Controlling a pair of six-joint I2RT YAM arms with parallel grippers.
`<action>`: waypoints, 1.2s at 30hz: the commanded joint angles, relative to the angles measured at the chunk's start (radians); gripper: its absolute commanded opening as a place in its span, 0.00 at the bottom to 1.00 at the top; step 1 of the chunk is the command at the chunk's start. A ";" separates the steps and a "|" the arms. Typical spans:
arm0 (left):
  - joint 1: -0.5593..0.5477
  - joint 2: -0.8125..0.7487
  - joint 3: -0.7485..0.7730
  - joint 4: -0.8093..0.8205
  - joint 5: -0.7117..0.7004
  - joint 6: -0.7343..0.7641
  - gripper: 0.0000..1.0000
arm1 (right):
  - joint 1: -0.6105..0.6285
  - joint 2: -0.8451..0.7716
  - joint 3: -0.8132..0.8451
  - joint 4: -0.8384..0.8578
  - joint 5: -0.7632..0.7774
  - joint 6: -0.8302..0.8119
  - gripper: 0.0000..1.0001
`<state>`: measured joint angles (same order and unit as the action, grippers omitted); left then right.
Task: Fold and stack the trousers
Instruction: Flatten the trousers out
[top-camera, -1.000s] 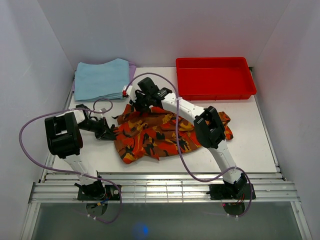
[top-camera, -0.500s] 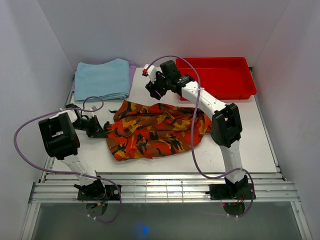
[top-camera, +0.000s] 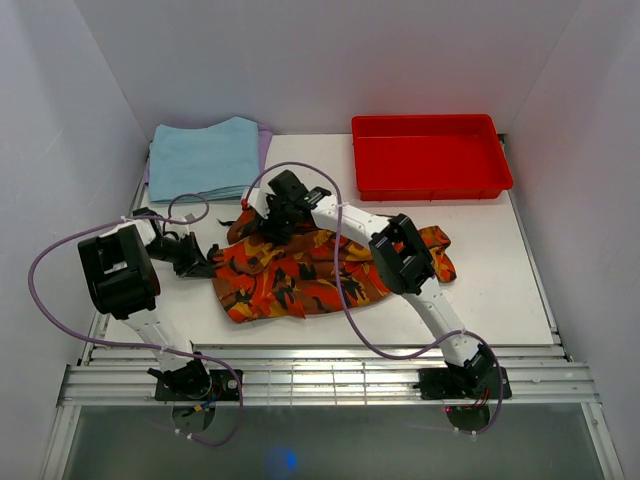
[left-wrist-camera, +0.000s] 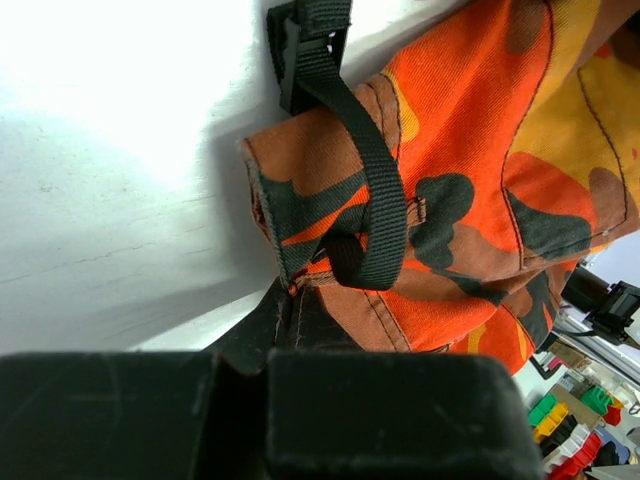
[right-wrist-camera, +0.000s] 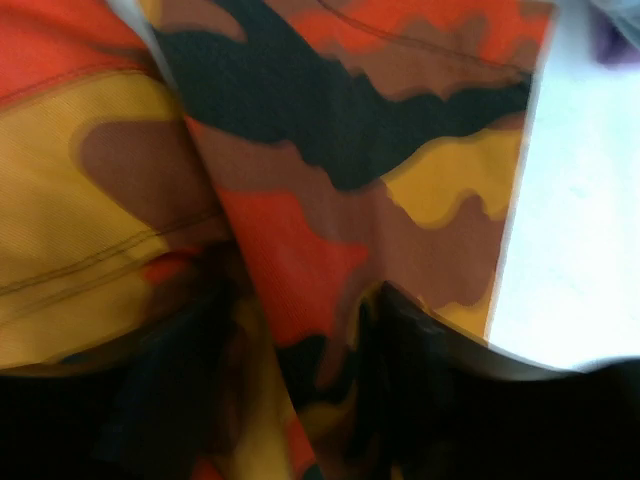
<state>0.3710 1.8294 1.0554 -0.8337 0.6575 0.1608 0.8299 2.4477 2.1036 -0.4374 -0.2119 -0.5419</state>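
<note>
Edge of trousers (top-camera: 290, 282) in clenched left claw (top-camera: 203, 264); right claw (top-camera: 272, 218) over them, grip unclear

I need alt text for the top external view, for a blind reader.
Seen from above, crumpled orange camouflage trousers lie on a white table. The left gripper is shut on their left edge; the right gripper is low at their far edge. Behind lie a folded blue cloth, left, and a red tray, right.
</note>
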 joint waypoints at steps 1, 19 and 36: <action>0.002 -0.005 0.022 -0.015 -0.022 0.019 0.00 | -0.011 0.023 0.067 0.063 0.087 -0.067 0.59; 0.103 0.122 0.190 -0.039 -0.177 0.105 0.00 | -0.256 -0.516 -0.284 -0.067 0.068 0.030 0.08; 0.212 0.194 0.368 -0.042 -0.291 0.068 0.00 | -1.231 -1.398 -0.976 -0.452 0.147 -0.409 0.08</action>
<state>0.5751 2.0083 1.3918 -0.9157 0.4255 0.2321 -0.3252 1.0943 1.2823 -0.7937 -0.0921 -0.6968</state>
